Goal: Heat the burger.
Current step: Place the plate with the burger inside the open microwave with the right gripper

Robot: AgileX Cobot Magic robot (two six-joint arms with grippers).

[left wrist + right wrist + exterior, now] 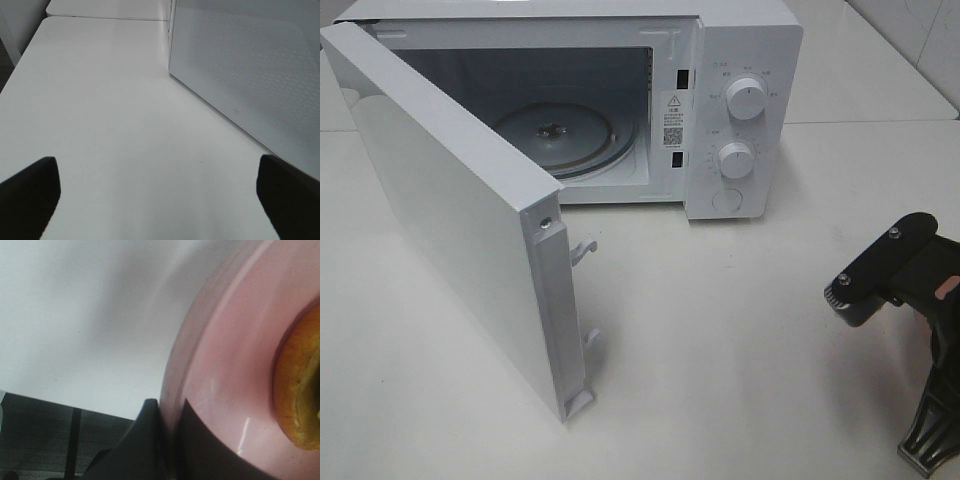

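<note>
A white microwave (740,120) stands in the upper half of the high view, its door (450,200) swung wide to the left. This bares the glass turntable (560,135) in the cavity, and two round knobs (747,100) sit one above the other on the panel at the right. The right arm (895,270) is at the lower right edge of that frame, over the white desk (720,350). In its wrist view the right fingers (145,440) are pressed nearly together on the rim of a pink dish (225,365), one on each side of the rim. The burger (297,390) lies on that dish, only part of its golden-brown bun in view. In the high view it cannot be made out. The left fingers (27,195) stand spread wide with nothing between them, over bare desk just beside the door's outer face.
</note>
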